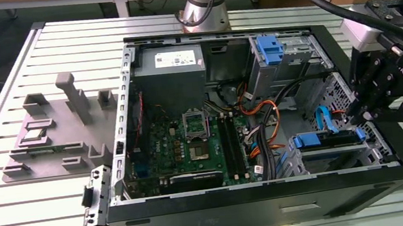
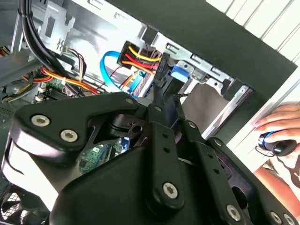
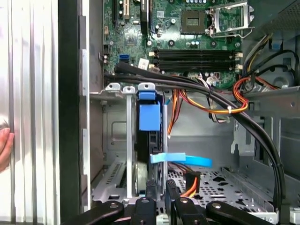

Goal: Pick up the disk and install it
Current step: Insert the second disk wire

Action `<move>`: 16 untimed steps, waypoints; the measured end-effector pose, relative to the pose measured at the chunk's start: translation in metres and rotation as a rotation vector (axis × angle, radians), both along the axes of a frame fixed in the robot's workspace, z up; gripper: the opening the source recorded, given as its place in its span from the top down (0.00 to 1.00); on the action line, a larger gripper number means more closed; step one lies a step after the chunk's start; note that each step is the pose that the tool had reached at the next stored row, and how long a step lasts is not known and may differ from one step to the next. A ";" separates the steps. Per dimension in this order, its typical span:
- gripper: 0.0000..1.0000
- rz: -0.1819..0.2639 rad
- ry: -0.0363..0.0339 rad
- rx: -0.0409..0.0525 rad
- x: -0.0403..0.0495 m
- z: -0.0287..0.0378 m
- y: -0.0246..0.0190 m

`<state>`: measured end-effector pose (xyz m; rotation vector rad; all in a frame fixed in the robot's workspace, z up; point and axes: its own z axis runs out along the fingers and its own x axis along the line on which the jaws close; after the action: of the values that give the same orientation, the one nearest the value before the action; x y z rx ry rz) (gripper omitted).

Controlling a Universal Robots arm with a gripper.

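The disk (image 1: 326,137) lies in the lower drive cage at the exterior view's right end of the open computer case, its blue frame on top. In the first wrist view the disk (image 3: 149,117) stands edge-on in the bay, with a blue tab at its far end. My gripper (image 1: 361,120) is at the disk's outer end. Its fingers (image 3: 150,188) are drawn close together just above that end, not shut on the disk. In the second wrist view the gripper (image 2: 167,96) points at the disk's blue frame (image 2: 180,71).
A bare blue bracket (image 1: 270,48) sits in the upper bay beside the grey power supply (image 1: 169,62). Black and orange cables (image 3: 211,101) and a blue flat cable (image 3: 180,159) cross near the bay. A person's hand (image 2: 276,124) rests outside the case. Grey fixtures (image 1: 59,129) stand on the table.
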<state>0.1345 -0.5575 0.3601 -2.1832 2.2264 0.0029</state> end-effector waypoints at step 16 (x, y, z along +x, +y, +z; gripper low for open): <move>0.76 0.000 0.0000 -0.0002 0.0108 -0.0014 0.0036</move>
<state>0.1453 -0.5539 0.3587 -2.1832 2.2267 0.0026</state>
